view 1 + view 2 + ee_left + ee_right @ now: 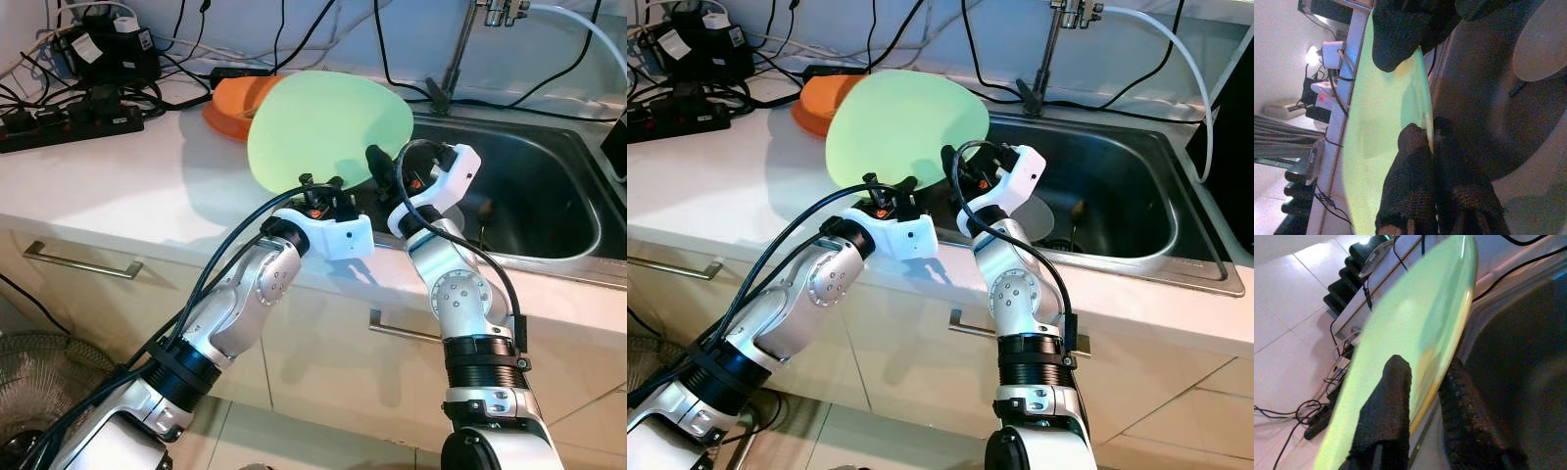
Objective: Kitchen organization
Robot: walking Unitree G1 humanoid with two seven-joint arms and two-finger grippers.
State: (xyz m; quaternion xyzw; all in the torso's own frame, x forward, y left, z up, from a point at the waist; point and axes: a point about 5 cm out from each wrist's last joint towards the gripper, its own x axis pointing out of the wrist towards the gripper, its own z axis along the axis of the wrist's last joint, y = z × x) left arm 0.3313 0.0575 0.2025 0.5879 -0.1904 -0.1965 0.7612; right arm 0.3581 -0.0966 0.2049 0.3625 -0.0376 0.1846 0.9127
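- Left eye view: round pale-green plastic plate tilted over tabletop edge beside steel sink.
- Left gripper clamped on plate rim.
- Right gripper pinching rim too.

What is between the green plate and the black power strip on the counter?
An orange bowl sits there, partly hidden behind the green plate, then bare white counter up to the power strip, as the left eye view shows.

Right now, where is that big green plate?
The green plate is held tilted over the counter edge, just left of the sink, gripped by both the left pincer and right pincer.
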